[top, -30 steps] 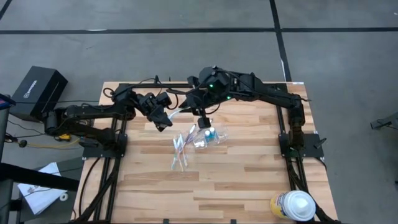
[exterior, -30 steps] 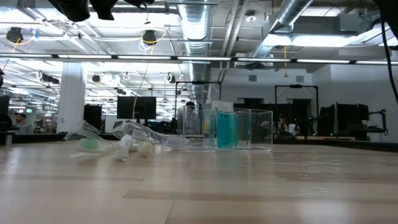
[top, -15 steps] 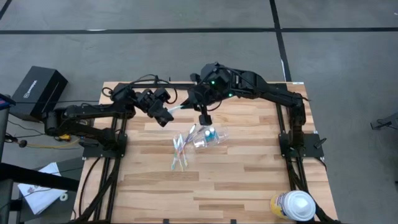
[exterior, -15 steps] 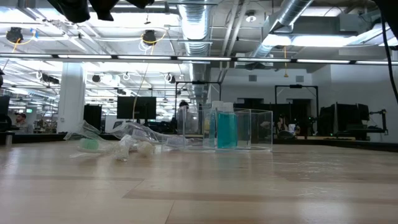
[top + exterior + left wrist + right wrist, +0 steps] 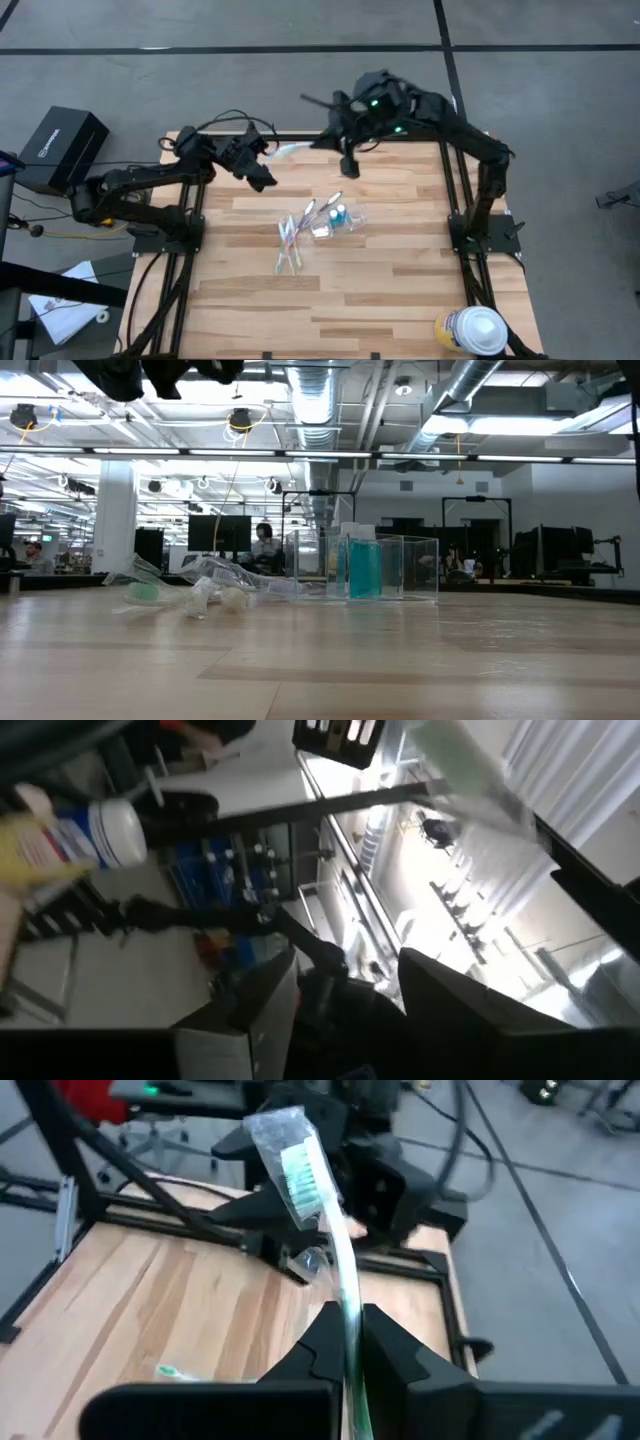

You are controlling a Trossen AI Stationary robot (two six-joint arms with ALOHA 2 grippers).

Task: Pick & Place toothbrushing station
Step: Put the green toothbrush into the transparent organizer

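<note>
Green bristles in a clear wrapper top the toothbrush clenched between the right gripper's 2 fingers, raised above the table's far edge. The left gripper, nearby over the far left part, has its fingers spread and holds nothing. The clear box lies mid-table with teal bottles inside, other toothbrushes beside it.

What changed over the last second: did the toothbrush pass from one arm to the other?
Yes. The right gripper closed on the green toothbrush and rose toward the table's far edge with it. The left gripper let go and moved a little toward the far edge. The loose toothbrushes, the clear box with its bottles and the white-and-yellow container stayed put.
</note>
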